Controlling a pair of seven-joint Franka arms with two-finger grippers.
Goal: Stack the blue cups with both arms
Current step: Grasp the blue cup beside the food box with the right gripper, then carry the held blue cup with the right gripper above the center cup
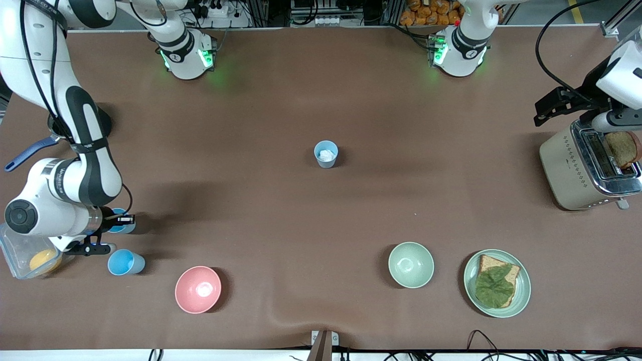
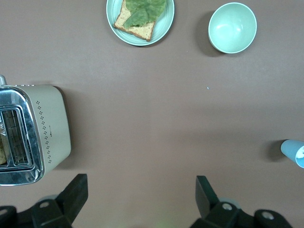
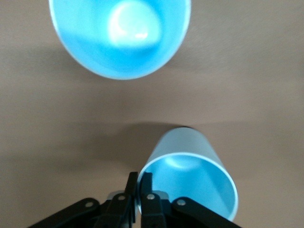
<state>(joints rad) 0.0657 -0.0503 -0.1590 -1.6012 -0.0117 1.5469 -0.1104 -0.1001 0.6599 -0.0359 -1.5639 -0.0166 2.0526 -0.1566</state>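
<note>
You were barely into this one: nothing was stacked yet, but your right gripper point(image 3: 138, 187) was down at the right arm's end of the table with its jaws pinched together on the rim of one sky-blue cup point(image 3: 190, 178), and a second sky-blue cup point(image 1: 125, 262) stood just beside it, nearer the front camera. The paler blue cup point(image 1: 326, 153) sat alone mid-table, well apart. Your left gripper point(image 2: 142, 197) waited over the toaster point(image 1: 587, 168) end, jaws wide apart, so all the stacking was left.
</note>
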